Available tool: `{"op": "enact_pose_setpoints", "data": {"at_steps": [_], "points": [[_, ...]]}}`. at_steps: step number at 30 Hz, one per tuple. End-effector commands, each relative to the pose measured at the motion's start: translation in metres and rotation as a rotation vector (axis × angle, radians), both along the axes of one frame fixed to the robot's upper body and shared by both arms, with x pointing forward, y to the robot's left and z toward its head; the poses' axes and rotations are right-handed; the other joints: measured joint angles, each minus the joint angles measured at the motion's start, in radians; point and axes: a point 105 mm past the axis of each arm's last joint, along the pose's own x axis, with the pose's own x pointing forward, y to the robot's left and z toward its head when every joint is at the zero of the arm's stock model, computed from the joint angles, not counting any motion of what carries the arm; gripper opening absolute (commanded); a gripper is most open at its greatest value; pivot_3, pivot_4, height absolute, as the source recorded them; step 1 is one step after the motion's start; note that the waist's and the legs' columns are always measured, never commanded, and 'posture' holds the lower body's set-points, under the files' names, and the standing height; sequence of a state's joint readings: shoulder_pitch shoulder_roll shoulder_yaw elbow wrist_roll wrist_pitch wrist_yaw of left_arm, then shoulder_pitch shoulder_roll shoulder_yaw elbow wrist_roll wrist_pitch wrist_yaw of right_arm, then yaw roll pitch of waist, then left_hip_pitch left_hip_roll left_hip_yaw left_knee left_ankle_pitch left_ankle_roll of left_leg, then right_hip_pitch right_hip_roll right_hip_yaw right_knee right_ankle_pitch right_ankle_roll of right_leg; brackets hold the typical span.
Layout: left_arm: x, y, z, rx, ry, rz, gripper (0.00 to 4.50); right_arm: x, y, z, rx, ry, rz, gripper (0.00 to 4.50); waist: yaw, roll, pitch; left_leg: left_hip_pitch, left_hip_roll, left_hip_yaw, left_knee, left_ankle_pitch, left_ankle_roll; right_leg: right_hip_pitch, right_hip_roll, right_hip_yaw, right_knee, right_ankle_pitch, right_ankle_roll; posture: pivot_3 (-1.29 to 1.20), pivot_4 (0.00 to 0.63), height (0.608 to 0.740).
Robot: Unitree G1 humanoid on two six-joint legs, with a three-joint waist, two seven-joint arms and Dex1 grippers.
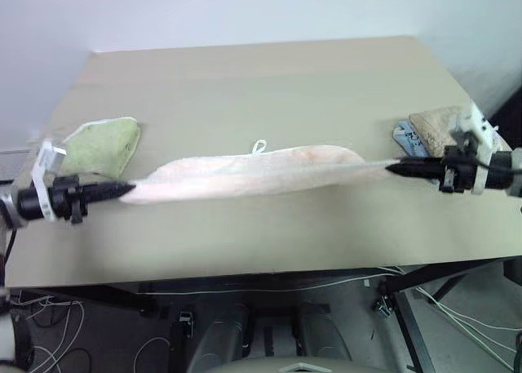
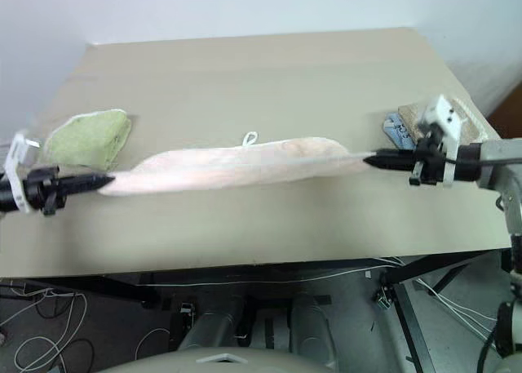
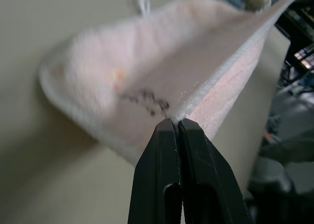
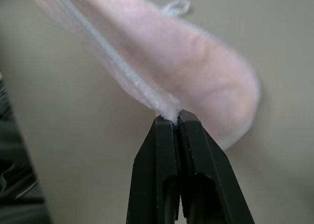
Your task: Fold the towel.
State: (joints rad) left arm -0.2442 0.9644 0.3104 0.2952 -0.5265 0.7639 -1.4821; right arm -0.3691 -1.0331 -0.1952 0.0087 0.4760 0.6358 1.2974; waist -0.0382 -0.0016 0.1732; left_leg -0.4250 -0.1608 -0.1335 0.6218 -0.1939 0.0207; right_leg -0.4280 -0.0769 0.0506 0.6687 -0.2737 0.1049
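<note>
While we hold the towel [image 1: 253, 173] tight, it could slip.

Across the middle of the frame it stretches over the table [image 1: 245, 79], our left gripper [image 1: 122, 191] and right gripper [image 1: 395, 170] each pinched shut on one thin edge. Pulling harder might tug an end free and spoil our fold.

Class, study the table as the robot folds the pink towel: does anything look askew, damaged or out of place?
Nothing stands out. The towel hangs stretched between the left gripper and right gripper, each shut on one end, sagging onto the table. A green towel and a tan towel lie near the side edges.
</note>
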Motion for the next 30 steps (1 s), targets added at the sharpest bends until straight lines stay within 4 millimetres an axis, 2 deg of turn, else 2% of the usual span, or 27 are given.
{"op": "enact_pose_setpoints", "data": {"at_steps": [1,8,11,14,18,24,28,30], "points": [[-0.01,-0.01,0.016,-0.026,-0.051,0.0,0.04,-0.018,0.003,0.006,-0.05,-0.033,0.065,0.0,0.005,0.0,0.0,0.0,0.0,0.0,0.0,0.0,0.0,0.0,0.0,0.0,0.0,0.0,0.0,0.0,0.15,0.74],[-0.023,-0.015,0.02,-0.045,-0.029,0.006,0.04,-0.041,0.003,0.0,-0.085,0.018,0.137,0.0,0.028,0.0,0.0,0.0,0.0,0.0,0.0,-0.001,0.0,0.002,0.0,0.0,-0.003,-0.002,-0.004,0.0,0.15,0.74],[-0.018,-0.01,0.023,-0.016,-0.05,0.03,0.04,-0.035,0.004,0.001,-0.094,-0.01,0.129,0.0,0.028,0.0,0.0,0.0,0.001,0.0,0.0,-0.001,0.0,0.002,-0.001,-0.001,-0.004,-0.002,-0.004,0.0,0.15,0.74],[-0.007,-0.005,0.022,-0.003,-0.085,0.076,0.04,-0.019,0.008,-0.003,-0.06,-0.035,0.098,0.0,0.025,0.0,0.0,0.0,0.001,0.0,0.0,-0.001,0.0,0.002,-0.001,-0.001,-0.005,-0.002,-0.004,0.0,0.15,0.74],[0.019,0.003,0.019,-0.026,-0.133,0.185,0.04,0.012,0.015,0.006,0.046,-0.087,0.029,0.0,0.025,0.0,0.0,0.001,0.001,0.0,0.0,-0.001,0.0,0.002,-0.001,-0.001,-0.005,-0.002,-0.005,0.0,0.15,0.74],[0.051,0.005,0.019,-0.055,-0.177,0.258,0.04,0.062,0.009,-0.001,0.068,-0.089,-0.114,0.0,0.028,-0.001,0.0,0.0,0.0,0.0,-0.001,-0.001,0.001,0.001,0.0,-0.001,-0.005,0.0,0.0,0.0,0.15,0.74],[0.064,0.004,0.017,-0.037,-0.193,0.257,0.04,0.078,0.015,-0.003,0.074,-0.091,-0.124,0.0,0.025,-0.001,0.0,0.0,0.0,0.0,-0.001,-0.001,0.001,0.001,0.0,-0.002,-0.005,0.0,0.0,0.0,0.15,0.74],[0.071,0.003,0.009,0.029,-0.224,0.253,0.04,0.086,0.019,-0.003,0.085,-0.103,-0.129,0.0,0.025,-0.001,0.0,0.0,0.0,0.0,-0.002,-0.001,0.001,0.001,0.0,-0.002,-0.005,0.0,0.0,0.0,0.15,0.74]]}}
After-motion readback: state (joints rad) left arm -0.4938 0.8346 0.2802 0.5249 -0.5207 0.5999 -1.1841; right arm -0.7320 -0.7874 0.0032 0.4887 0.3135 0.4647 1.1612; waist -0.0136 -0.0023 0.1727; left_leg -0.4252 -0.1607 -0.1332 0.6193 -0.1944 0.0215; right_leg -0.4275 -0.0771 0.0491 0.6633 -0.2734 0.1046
